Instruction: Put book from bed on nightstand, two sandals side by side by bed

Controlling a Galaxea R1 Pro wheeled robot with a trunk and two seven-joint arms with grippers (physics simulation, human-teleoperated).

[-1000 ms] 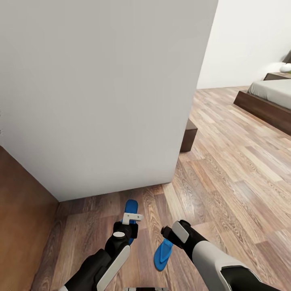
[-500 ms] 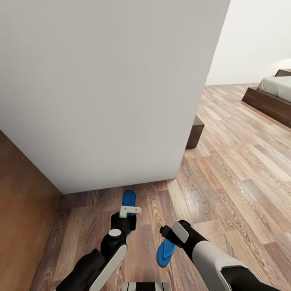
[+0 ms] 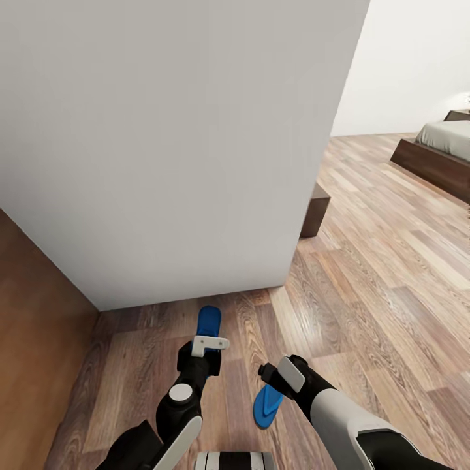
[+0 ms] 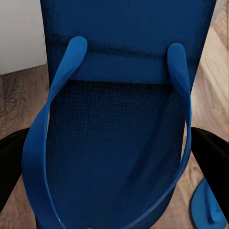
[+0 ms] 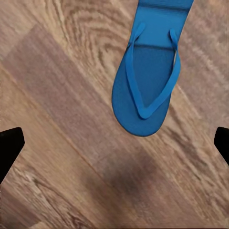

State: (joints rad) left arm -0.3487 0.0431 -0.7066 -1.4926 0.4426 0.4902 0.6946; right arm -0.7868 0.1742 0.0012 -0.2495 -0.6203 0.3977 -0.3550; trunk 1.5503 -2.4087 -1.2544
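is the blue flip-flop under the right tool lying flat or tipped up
Flat: the bright blue flip-flop sandal lies strap side up on the wood-plank floor, with the open right tool above it.

I see matt, textured blue rubbery sandals (image 5: 145,81), a grained satin wood-plank floor (image 3: 391,261), a smooth matt wall (image 3: 163,130).

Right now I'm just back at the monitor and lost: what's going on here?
The robot stands by a white wall, well away from the bed. Its left end effector reaches over one blue sandal, which sits between its fingers in the left wrist view. The other sandal lies flat on the wood floor under the open right end effector.
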